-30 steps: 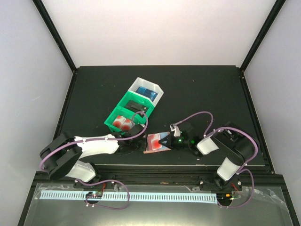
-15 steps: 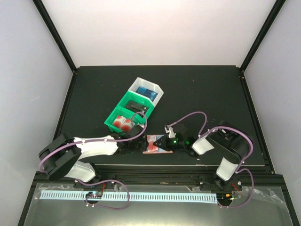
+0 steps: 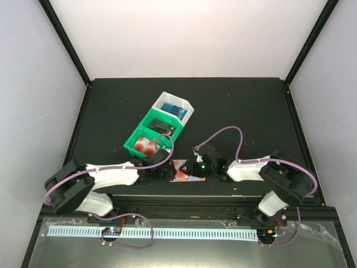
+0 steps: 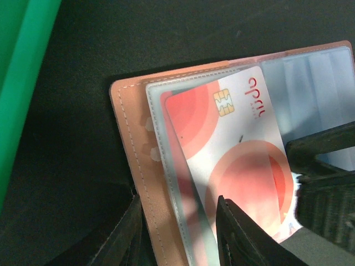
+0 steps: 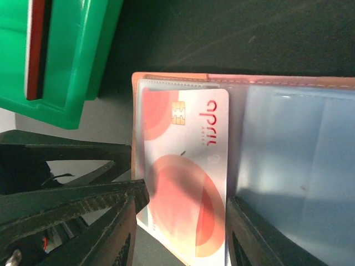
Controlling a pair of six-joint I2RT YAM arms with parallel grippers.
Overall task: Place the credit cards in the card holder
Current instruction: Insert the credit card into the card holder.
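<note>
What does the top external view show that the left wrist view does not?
Only top external: the left arm, the right arm, the white bin holding something blue, red-and-white cards in the green bin. Only left wrist: the gold chip on the credit card, the stitching on the card holder. Both: the open card holder with the credit card on it, beside the green bin.

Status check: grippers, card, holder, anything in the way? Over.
Left gripper open, straddling edge of card holder. Right gripper open, either side of credit card. Card lies on holder's sleeve, seating unclear. Green bin close by, not blocking.
</note>
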